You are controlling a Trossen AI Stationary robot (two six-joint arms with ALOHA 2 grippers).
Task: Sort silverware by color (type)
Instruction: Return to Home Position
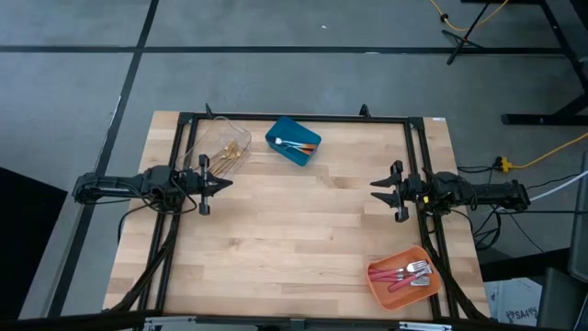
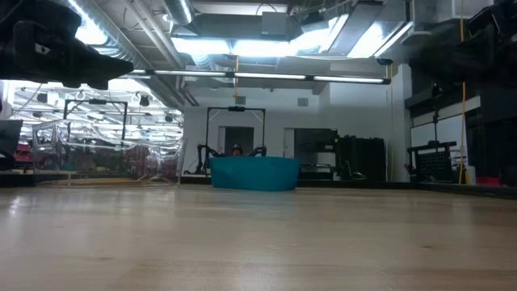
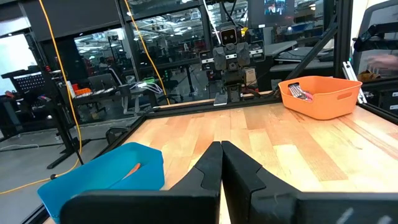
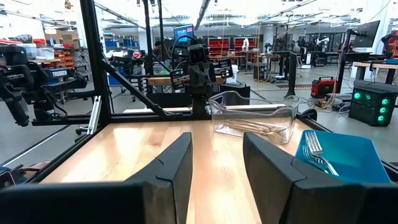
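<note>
All the silverware lies in bins. Gold utensils [image 1: 230, 154] lie in the clear bin [image 1: 220, 140] at the far left; they also show in the right wrist view [image 4: 258, 127]. Orange-handled forks [image 1: 294, 145] lie in the blue bin [image 1: 303, 152] at the far middle. Red-handled forks [image 1: 409, 274] lie in the orange bin [image 1: 381, 285] at the near right. My left gripper [image 1: 228, 182] is shut and empty, above the table's left side, near the clear bin. My right gripper [image 1: 375, 190] is open and empty, above the right side.
A black frame [image 1: 294, 118] runs along the table's far edge and down both sides. Bare wood [image 1: 303, 230] lies between the two grippers and toward the near edge. In the low view the blue bin [image 2: 254, 173] stands at the far middle.
</note>
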